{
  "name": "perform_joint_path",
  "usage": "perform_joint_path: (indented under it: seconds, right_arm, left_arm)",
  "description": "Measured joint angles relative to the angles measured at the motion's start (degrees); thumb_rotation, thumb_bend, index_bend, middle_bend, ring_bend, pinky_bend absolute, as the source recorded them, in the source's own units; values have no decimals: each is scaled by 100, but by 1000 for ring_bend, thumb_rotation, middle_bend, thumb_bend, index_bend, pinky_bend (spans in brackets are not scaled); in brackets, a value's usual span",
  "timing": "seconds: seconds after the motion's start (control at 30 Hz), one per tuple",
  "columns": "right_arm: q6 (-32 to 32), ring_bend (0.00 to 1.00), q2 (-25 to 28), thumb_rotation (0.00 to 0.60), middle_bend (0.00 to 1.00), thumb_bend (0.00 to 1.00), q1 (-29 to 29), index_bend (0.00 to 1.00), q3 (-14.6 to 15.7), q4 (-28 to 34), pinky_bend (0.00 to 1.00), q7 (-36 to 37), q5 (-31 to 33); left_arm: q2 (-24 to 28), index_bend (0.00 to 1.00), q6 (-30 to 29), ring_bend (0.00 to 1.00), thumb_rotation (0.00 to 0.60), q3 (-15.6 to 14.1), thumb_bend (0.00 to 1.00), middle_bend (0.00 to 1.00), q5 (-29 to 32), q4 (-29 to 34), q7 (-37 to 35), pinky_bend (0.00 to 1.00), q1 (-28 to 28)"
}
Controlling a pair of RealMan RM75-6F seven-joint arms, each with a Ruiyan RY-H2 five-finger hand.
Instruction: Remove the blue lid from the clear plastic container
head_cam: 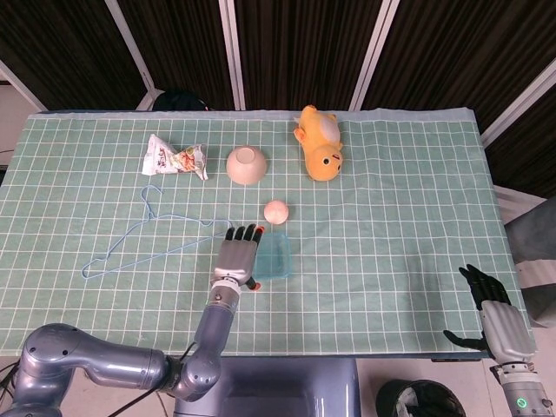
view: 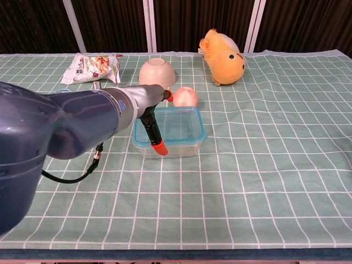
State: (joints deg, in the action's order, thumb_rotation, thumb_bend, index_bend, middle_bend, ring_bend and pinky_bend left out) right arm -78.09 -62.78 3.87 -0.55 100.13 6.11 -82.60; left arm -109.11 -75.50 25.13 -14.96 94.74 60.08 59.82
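Note:
The clear plastic container stands mid-table with its blue lid lying flat on it. My left hand lies over the container's left side, fingers stretched out away from me. One orange fingertip touches the lid's front left corner, and another sits past the far left corner. Nothing is gripped. My right hand hovers at the table's front right edge, far from the container, with fingers spread and nothing in it. In the chest view my left hand hides part of the container's lid.
A peach-coloured ball sits just behind the container. Further back are an upturned bowl, a yellow plush toy and a snack bag. A blue wire hanger lies left of my left hand.

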Motion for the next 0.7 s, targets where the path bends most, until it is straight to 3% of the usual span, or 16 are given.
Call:
perform_joint_path:
  seconds: [0.13, 0.33, 0.5, 0.7]
  right_arm:
    - [8, 0, -2, 600, 0, 207, 1, 0, -5, 5, 0, -4, 11]
    - [20, 0, 1, 600, 0, 207, -3, 0, -9, 15, 0, -5, 38]
    - [34, 0, 16, 600, 0, 207, -2, 0, -15, 27, 0, 5, 52]
    - [33, 0, 26, 600, 0, 207, -9, 0, -11, 44, 0, 4, 50]
  left_arm:
    - [-66, 0, 147, 0, 600, 8, 0, 0, 64, -208, -30, 48, 81]
    - [-140, 0, 275, 5, 600, -9, 11, 11, 120, -405, -25, 187, 206]
    - [-164, 59, 357, 115, 600, -87, 68, 112, 22, -502, -66, 316, 248]
    - [-111, 106, 495, 131, 600, -333, 74, 133, -382, -528, -156, 329, 241]
